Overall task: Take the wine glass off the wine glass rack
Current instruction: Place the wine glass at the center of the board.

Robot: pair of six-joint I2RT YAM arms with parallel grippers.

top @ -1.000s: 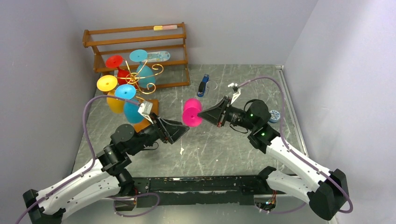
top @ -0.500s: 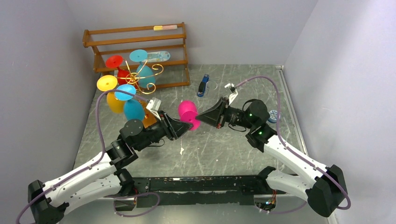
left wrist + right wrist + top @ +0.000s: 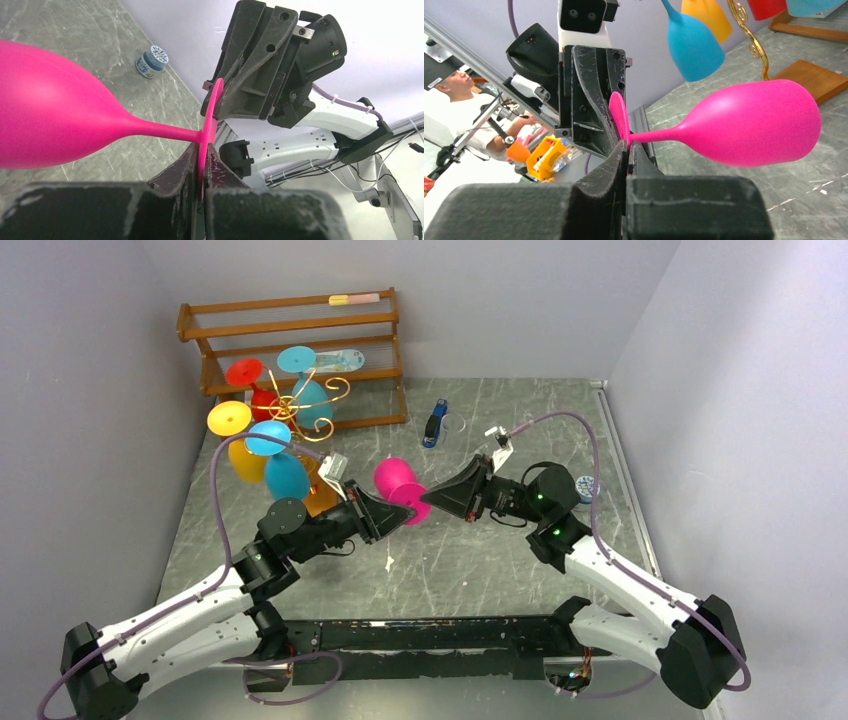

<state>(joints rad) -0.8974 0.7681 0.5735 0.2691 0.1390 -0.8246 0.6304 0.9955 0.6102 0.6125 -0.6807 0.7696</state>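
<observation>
Now we have a real change: the left gripper (image 3: 404, 517), which a second ago stood wide and short of the glass, has swung in and snapped narrow on the rim of the foot of the pink wine glass (image 3: 394, 480). The right gripper (image 3: 429, 498) has not let go, so its jaws stay pinched on the opposite edge of that same thin disc. From the left wrist we see both holds at once, our own fingers (image 3: 192, 165) below and the right gripper (image 3: 226, 102) above, with the bowl lying out sideways. The glass is well clear of the wine glass rack (image 3: 297, 404), hanging in the air just beside the rack's wooden base on the right arm's side, and it has drifted a touch closer to the rack. The other coloured glasses (image 3: 287, 476) remain on the gold arms. This looks to us like a handover at its midpoint: the glass is already off, and the risk is both arms pulling on that thin foot at once.
</observation>
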